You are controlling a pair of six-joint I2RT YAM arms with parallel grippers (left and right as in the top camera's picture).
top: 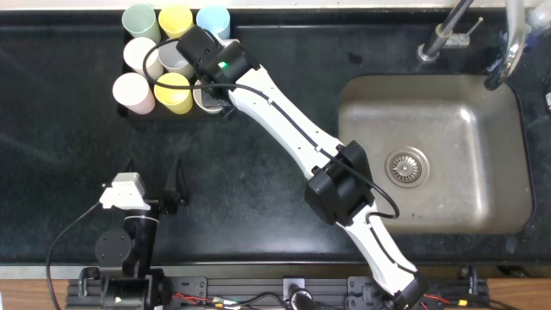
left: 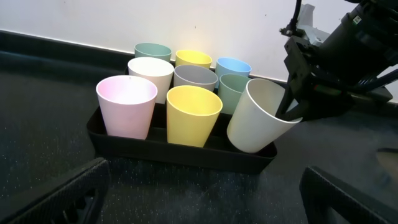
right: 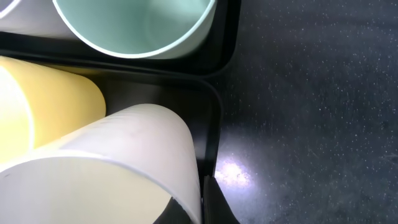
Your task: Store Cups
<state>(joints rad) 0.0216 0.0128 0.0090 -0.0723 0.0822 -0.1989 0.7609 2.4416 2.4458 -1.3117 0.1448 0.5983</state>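
The black table [top: 69, 155] carries everything. One steel sink [top: 456, 112] is let into it, well apart from the right pincer [left: 287, 106], with one faucet [top: 443, 34] at its back edge.

Separate black trays [left: 180, 158], set in rows, lie directly under the right pincer. They hold nine cups, eight upright and one tilted.

The tilted one is the cream cup [left: 258, 121]. The right pincer is clamped on its rim, one finger inside the wall and one outside. Its base dips into the front tray's end nearest the sink, and its mouth leans out toward the pincer's arm.

- There are two yellow cups. The front yellow cup [left: 191, 118] stands just beside the held cup on the side away from the pincer, and the back yellow cup [left: 193, 58] is farther off by the wall.
- There are two green cups. The mint cup [left: 233, 90] is just behind the held cup, close to the pincer, and the sage cup [left: 152, 51] is in the far back corner.
- There is one each of the rest. The blue cup [left: 232, 65] stands behind the mint cup, and the grey cup [left: 194, 78] is at the middle of the trays. The white cup [left: 151, 71] and the pink cup [left: 127, 112] are farthest from the pincer.

The left pincer [left: 205, 186] is held high over the table, well apart from the trays. Its fingers are spread wide and hold nothing.
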